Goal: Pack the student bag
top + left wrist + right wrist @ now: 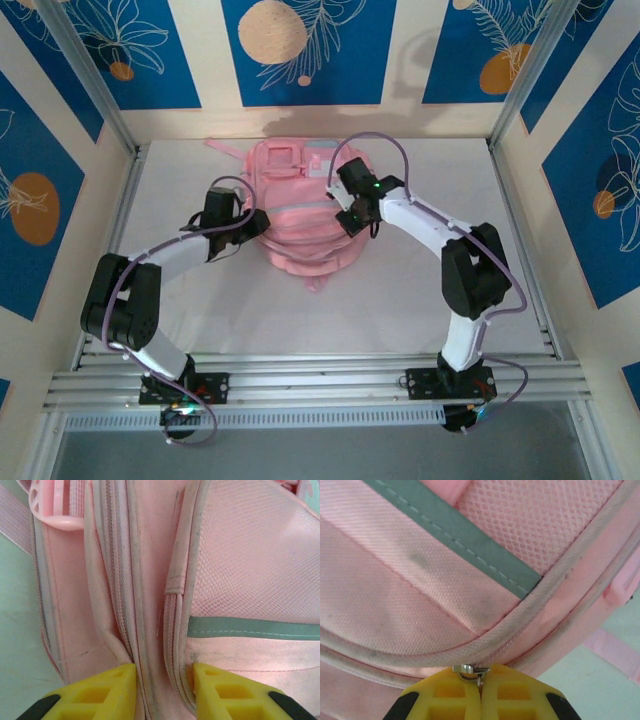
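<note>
Pink student bag (300, 200) lying 12-to-6: right gripper (481, 685) clamped on zipper pull (467, 670) at 3 o'clock, left gripper (165, 680) half-closed around seam (150, 630) at 9.

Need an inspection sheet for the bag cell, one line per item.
Surface: white table, flat.
Job's things: pink bag lying mid-table, front up.
Clutter: nothing seen.
Tools: left tool pinches a seam fold on the bag's left side; right tool shut on the zip pull.
Cables: purple cables loop off both wrists; the right loop arches over the bag.
Surroundings: blue patterned panels; aluminium rails at the near edge.
</note>
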Tool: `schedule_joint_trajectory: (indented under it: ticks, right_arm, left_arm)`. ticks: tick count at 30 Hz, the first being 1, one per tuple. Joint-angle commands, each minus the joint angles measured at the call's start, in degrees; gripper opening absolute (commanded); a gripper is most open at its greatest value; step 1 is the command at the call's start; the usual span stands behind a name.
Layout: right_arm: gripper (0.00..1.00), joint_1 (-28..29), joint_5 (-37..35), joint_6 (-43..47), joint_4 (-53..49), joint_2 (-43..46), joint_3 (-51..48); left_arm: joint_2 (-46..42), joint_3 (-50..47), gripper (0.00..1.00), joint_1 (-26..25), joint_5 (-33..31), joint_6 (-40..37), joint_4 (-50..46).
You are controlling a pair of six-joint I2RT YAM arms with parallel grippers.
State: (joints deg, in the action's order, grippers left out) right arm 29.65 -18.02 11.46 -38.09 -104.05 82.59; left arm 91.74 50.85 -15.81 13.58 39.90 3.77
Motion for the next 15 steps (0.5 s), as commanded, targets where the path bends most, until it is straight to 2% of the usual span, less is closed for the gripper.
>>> schedule_joint_trajectory:
  ticks: [1, 4, 10, 15]
  right_arm:
    - [0.00, -1.37, 1.52, 14.22, 5.69, 3.75, -6.19]
    - [0.00, -1.99, 4.76, 24.81, 14.13, 4.20, -10.08]
    - [0.00, -6.75, 8.61, 37.88, 20.22, 0.29, -6.93]
    - [0.00, -9.46, 8.72, 42.50, 25.11, -5.32, -0.35]
  left_arm:
    - [1.14, 1.38, 0.33, 2.92, -6.63, -2.37, -4.98]
    - [1.36, 2.06, 0.33, 3.01, -6.64, -2.47, -5.20]
    - [1.19, 2.32, 0.33, 3.15, -6.47, -2.97, -6.07]
    - [0.74, 2.06, 0.33, 3.18, -6.18, -2.93, -6.41]
